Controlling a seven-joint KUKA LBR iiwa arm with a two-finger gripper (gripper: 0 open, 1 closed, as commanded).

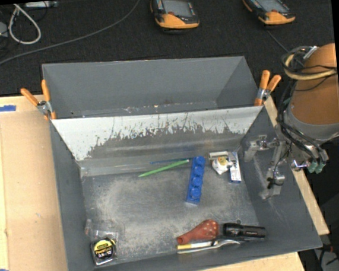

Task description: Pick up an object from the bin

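My gripper [272, 175] hangs over the bin's right sloping wall, above the floor and holding nothing that I can see. Nearest to it, just to its left, lies a small white packet with yellow and blue parts [226, 164]. Further left, a long blue toy brick [195, 180] rests on the bin floor, lying slantwise. Below the gripper, near the front wall, there are a reddish-brown balloon-like thing, a black cylinder and a metal utensil with a yellow part.
A thin green stick [164, 169] lies left of the blue brick, towards the back. A yellow and black tape measure [103, 248] sits in the front left corner. The arm with its orange cover enters from the right.
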